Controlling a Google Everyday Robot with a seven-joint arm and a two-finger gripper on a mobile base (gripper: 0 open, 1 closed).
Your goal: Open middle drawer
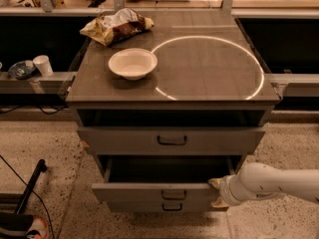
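The middle drawer (pixel 134 191) stood pulled out. The gripper (pixel 217 193) sat at its right end; whether it was clenched, I couldn't tell.

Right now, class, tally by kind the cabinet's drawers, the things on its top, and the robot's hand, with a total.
Drawers: 3 (top drawer, middle drawer, bottom drawer)
Bowls: 1 (white bowl)
Bags: 1 (snack bag)
Hands: 1 (hand, at the middle drawer's right front corner)
Total: 6

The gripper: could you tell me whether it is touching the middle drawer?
Touching: camera view shows the gripper against the right end of the middle drawer, no gap.
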